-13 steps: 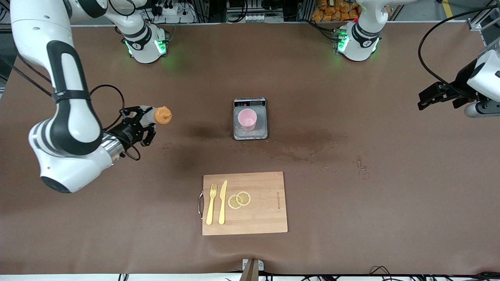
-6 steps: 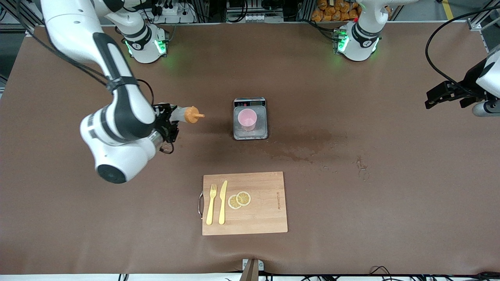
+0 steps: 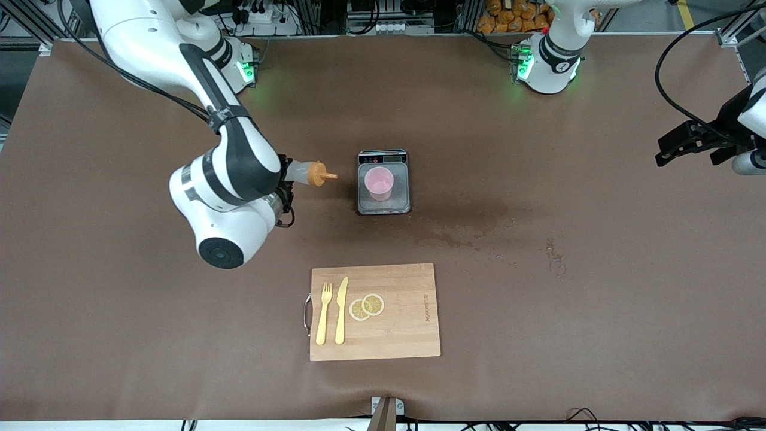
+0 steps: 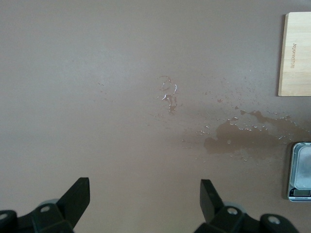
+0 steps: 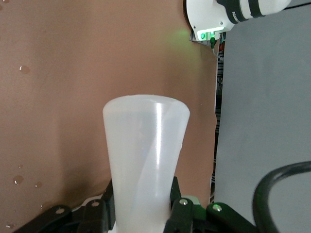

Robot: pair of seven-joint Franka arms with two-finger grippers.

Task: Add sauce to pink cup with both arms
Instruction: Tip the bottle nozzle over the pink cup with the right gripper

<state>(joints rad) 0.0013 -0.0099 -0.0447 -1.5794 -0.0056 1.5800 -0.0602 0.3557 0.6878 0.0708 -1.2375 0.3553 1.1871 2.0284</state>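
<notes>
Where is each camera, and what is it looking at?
Front view: up high facing the robots, looking down on the table; both arms show.
Left wrist view: on the left arm, looking down at the wet table; the open left hand shows.
Right wrist view: on the right arm; the right hand squeezes the bottle.
Shared: scale, front and left wrist.

We see the pink cup [image 3: 379, 182] standing on the scale [image 3: 384, 203] mid-counter [image 3: 538, 311], the sauce [image 3: 311, 173] held tipped above the counter just beside the scale toward the right arm's end, the board [image 3: 401, 335] nearer the front camera carrying fork [image 3: 324, 313], knife [image 3: 341, 310] and two slices [image 3: 367, 306]
</notes>
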